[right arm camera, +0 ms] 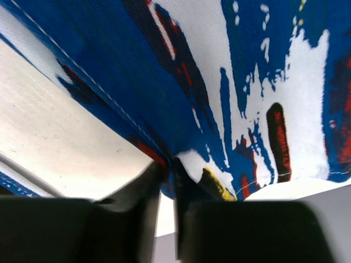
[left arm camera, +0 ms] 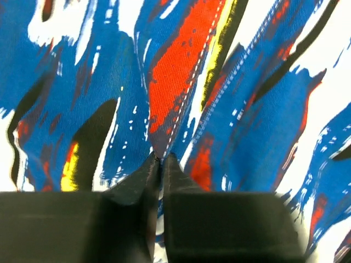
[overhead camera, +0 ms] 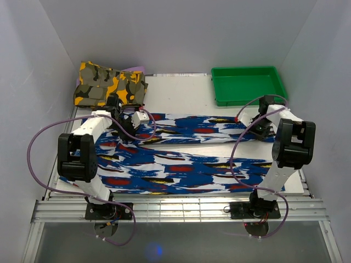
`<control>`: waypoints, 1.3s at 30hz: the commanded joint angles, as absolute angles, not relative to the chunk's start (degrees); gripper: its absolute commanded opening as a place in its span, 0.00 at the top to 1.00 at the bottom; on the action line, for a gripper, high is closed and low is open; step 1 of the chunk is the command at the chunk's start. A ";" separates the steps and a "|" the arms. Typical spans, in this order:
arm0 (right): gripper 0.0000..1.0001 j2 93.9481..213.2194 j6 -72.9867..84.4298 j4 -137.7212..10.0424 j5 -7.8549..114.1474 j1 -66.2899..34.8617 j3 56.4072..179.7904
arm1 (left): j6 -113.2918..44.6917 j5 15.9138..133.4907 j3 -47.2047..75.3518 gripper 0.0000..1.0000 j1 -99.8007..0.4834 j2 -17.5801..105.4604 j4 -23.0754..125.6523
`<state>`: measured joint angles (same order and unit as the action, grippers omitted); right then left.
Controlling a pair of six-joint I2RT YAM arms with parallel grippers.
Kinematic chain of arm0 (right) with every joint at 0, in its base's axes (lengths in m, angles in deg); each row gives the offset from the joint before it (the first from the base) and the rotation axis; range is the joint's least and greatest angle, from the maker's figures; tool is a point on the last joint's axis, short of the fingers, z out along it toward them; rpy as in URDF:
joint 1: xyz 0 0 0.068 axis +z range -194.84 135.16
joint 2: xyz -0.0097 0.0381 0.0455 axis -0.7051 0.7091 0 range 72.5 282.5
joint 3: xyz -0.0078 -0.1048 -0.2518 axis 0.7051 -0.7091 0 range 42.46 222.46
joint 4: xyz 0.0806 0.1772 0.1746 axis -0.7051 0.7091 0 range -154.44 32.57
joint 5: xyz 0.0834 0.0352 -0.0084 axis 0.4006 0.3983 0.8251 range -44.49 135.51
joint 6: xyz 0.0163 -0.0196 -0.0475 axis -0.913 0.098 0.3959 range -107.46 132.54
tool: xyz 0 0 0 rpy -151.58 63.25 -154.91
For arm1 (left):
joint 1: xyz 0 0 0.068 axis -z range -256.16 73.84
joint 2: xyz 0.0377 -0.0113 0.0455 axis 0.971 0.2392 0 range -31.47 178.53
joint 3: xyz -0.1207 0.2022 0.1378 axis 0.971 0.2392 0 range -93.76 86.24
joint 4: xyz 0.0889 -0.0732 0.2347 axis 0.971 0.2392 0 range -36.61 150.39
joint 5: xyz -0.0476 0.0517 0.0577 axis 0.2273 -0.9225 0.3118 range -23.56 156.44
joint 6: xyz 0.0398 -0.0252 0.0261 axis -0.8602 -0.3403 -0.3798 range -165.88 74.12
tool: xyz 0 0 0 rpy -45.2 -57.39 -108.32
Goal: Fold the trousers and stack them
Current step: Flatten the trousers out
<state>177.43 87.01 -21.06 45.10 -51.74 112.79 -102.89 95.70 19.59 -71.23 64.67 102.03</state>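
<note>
The trousers (overhead camera: pixel 181 167), royal blue with white, red, black and yellow streaks, lie spread across the table with both legs running left to right. My left gripper (overhead camera: pixel 127 125) is down on the far leg's left end, near the waist. In the left wrist view it (left arm camera: pixel 163 158) is shut on a pinched fold of the trousers (left arm camera: pixel 181 71). My right gripper (overhead camera: pixel 258 127) is at the far leg's right end. The right wrist view shows it (right arm camera: pixel 169 167) shut on the edge of the trousers (right arm camera: pixel 219 82), near the hem corner.
A yellow, olive and black camouflage garment (overhead camera: pixel 109 83) lies folded at the back left. A green tray (overhead camera: pixel 249 85) stands at the back right. A strip of bare white table (overhead camera: pixel 186 147) shows between the two legs. Grey walls close in on both sides.
</note>
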 commanded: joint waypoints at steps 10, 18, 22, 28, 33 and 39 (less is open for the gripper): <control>0.47 180.08 76.54 -5.55 59.02 -45.47 139.29 | -86.45 99.93 4.43 0.29 -70.00 63.27 105.09; 0.68 178.41 65.73 -20.46 70.37 -24.29 138.36 | -70.07 92.20 -8.66 0.34 -71.41 80.73 100.24; 0.70 181.74 60.36 -35.84 71.87 -13.67 137.73 | -63.82 93.24 -18.67 0.36 -72.90 90.86 101.11; 0.61 189.57 54.37 -51.66 71.09 -0.91 136.44 | -71.88 97.47 -23.53 0.34 -73.26 98.87 101.74; 0.63 196.42 46.48 -57.75 71.86 5.69 140.98 | -69.62 98.25 -22.49 0.39 -73.17 100.46 101.38; 0.57 199.24 43.30 -60.39 72.24 9.56 141.87 | -68.64 98.79 -17.73 0.43 -73.17 100.11 101.47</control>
<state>197.40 46.36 -56.01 71.81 7.60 138.86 -69.15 96.81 -20.93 -73.61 100.30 100.20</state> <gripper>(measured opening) 0.430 0.576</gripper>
